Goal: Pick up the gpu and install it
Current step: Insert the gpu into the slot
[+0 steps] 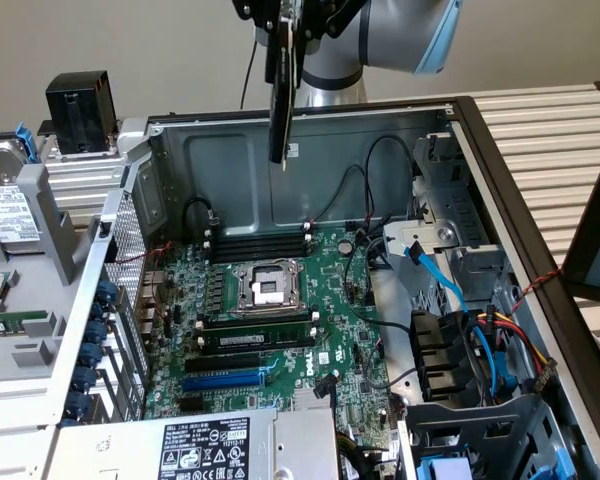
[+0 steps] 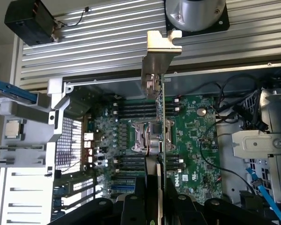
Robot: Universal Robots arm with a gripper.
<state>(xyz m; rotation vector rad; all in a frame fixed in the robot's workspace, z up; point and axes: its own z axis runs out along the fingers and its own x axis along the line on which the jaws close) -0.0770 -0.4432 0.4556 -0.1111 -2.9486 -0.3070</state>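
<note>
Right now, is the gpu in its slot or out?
Out: the pincer holds the gpu on edge, high above the motherboard.

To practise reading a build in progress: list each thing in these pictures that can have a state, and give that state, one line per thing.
gpu: held in the air, hanging edge-on, seated in no slot.
hand: shut on the gpu.
computer case: open, side panel off.
blue slot: empty.
CPU socket: no cooler over it.
</note>
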